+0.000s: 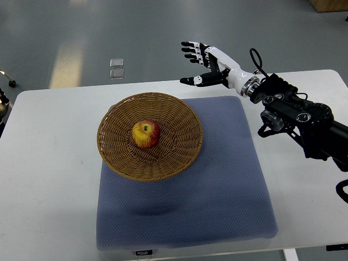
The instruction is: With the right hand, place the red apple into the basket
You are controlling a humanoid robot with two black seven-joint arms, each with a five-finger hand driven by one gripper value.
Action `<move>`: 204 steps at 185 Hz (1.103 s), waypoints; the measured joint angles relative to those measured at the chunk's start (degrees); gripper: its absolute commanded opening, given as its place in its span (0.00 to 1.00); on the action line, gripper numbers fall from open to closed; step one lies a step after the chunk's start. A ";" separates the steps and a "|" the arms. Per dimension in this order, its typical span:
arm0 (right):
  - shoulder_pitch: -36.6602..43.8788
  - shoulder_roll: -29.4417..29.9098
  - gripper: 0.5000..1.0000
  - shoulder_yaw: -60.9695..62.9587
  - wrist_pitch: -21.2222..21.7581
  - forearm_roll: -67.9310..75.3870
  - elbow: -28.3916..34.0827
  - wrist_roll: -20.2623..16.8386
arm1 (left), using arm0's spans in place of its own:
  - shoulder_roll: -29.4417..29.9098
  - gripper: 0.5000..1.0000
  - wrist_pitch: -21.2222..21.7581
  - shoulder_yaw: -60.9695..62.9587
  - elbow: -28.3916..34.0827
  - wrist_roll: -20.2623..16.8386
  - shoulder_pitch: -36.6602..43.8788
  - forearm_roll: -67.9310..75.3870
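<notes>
The right hand (205, 64) hovers empty beyond the basket (117, 122), fingers spread wide; the red apple (146, 134) sits inside

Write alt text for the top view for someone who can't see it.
A red apple sits in a wicker basket on a blue mat covering a white table. The robot's right hand hovers open beyond the mat's far right corner, holding nothing.

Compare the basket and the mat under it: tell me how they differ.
The basket is round, brown woven wicker; the mat is squarish, flat blue-grey fabric. The basket is smaller, and its left rim overhangs the mat. The basket holds the apple; the mat's remaining surface is bare. Both rest on the white table.
</notes>
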 measured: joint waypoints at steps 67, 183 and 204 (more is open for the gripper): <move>-6.13 1.61 0.83 6.60 -0.12 13.90 -0.25 0.42 | 0.00 1.00 0.00 -0.04 -0.07 0.00 0.00 0.00; -10.82 4.40 0.83 15.31 4.73 19.61 -2.70 0.51 | 0.00 1.00 0.00 0.02 -0.21 0.00 -0.01 -0.07; -10.84 4.70 0.83 15.37 4.67 19.61 -4.38 0.57 | 0.00 1.00 0.00 0.02 -0.34 0.00 -0.01 -0.04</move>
